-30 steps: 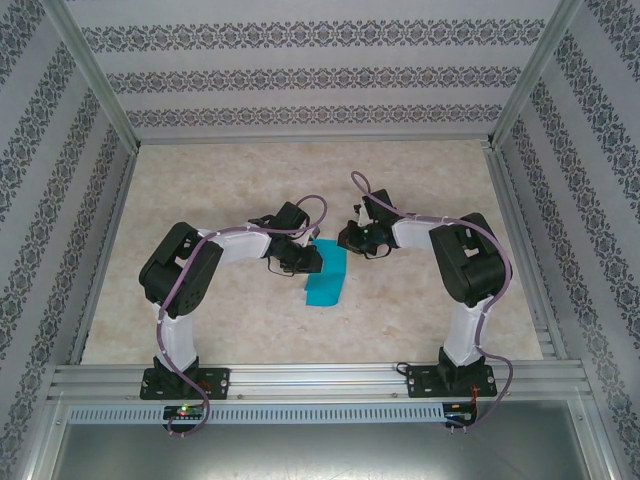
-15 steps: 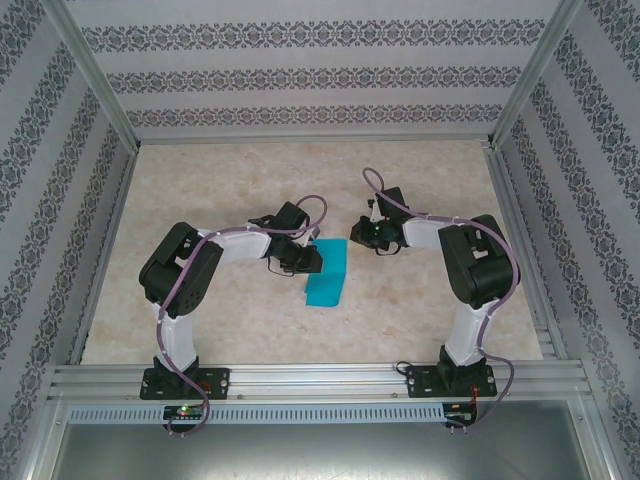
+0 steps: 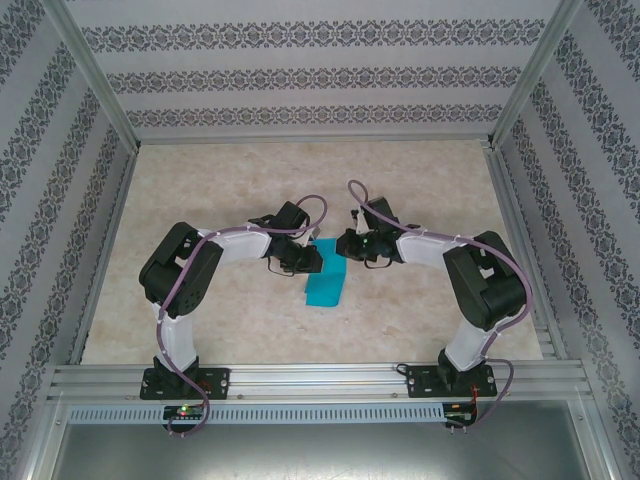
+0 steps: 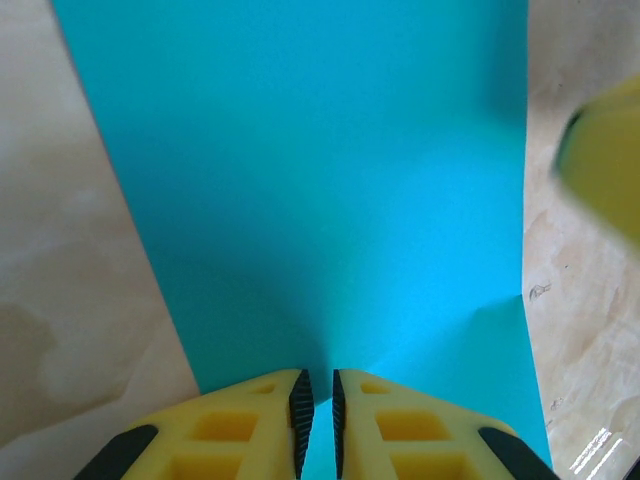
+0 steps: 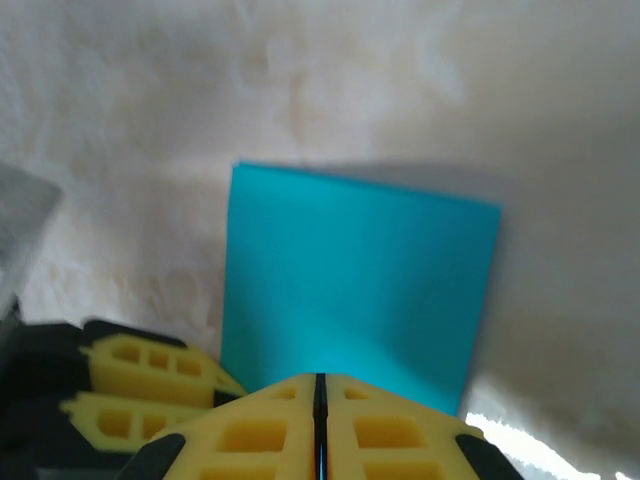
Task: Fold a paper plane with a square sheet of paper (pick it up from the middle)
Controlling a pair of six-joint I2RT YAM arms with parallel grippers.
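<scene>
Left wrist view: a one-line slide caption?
Left gripper, yellow jaws part open at the thin turquoise-blue paper sheet over the beige table.

You have striped, patterned wallpaper (image 3: 320, 75) across the top and both sides, aluminium posts (image 3: 92, 75) slanting in the upper corners, and a pale marbled tabletop (image 3: 200, 180) mid-frame, evenly lit.

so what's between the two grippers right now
Just the blue paper. In the top view its far end lies on the table between the left gripper and the right gripper.
</scene>
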